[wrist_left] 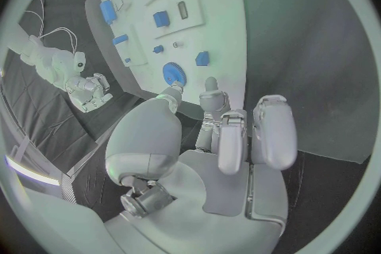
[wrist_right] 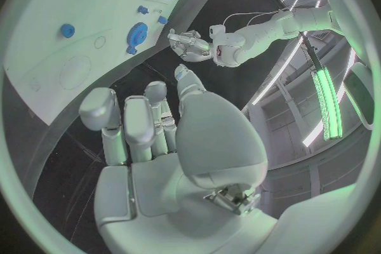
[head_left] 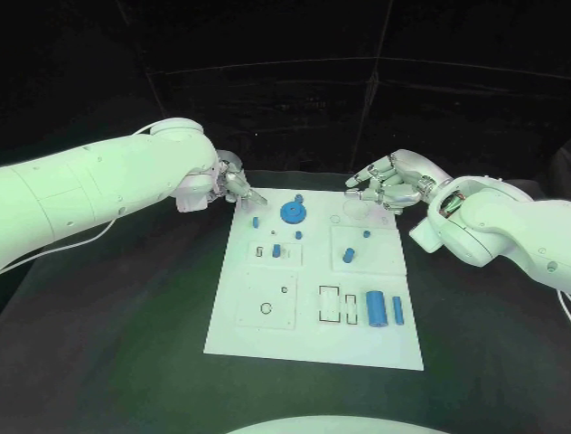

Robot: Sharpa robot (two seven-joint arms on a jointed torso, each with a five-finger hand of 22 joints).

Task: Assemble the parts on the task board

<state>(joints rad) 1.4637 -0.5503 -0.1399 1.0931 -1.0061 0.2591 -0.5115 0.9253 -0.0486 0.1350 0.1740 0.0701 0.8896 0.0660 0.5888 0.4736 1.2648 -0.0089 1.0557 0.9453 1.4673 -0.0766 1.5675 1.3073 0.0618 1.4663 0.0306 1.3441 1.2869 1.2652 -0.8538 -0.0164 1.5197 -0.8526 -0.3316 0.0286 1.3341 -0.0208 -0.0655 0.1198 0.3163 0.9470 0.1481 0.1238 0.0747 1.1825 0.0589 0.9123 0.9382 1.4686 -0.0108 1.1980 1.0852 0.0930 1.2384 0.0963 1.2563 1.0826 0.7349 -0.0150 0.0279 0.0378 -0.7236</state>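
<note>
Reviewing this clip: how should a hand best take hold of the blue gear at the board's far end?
Probably by its raised middle hub, from straight above. The gear lies flat on the board, so its toothed rim offers little to grip. The left hand hovers nearest, holding nothing.

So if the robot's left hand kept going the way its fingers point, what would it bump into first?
Probably the white task board: the left hand points at its far corner, and the small blue part lies nearest. Depth is unclear.

Black table [head_left: 103, 344], dark draped backdrop [head_left: 364, 81]
</note>
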